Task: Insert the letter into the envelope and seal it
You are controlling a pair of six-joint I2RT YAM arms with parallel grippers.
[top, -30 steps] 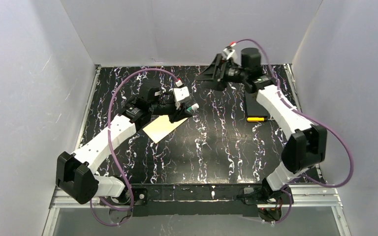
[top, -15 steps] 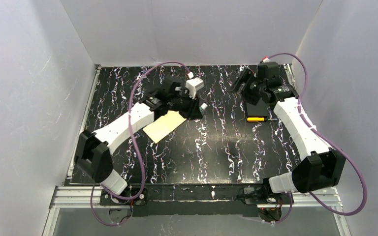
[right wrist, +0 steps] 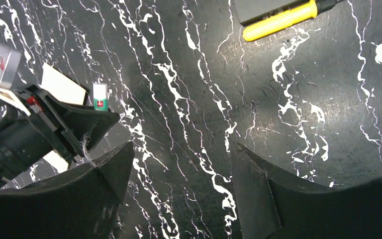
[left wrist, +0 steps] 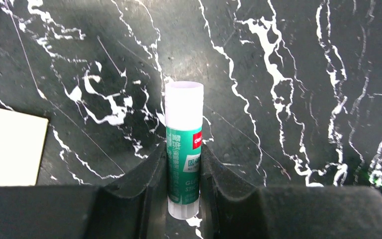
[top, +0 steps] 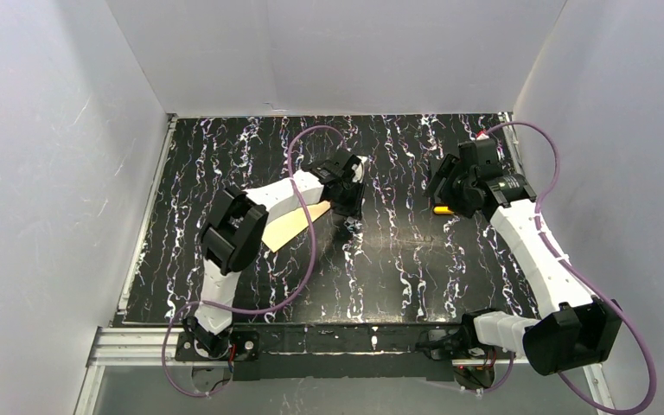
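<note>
1 glue stick fills left end effector; right end effector gapes empty.

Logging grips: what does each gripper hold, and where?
The left gripper clamps the glue stick by its green labelled body; the right gripper holds nothing.

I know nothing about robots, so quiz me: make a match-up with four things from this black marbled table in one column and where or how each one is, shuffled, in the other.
Things:
1. green-and-white glue stick
2. yellow stick-shaped tool with a black tip
3. flat cream paper piece
4. right claw

States:
A. open, holding nothing
B. lying flat, partly under the left arm
C. pinched in the left claw
D. lying beside a dark flat block

Pairs: 1-C, 2-D, 3-B, 4-A
</note>
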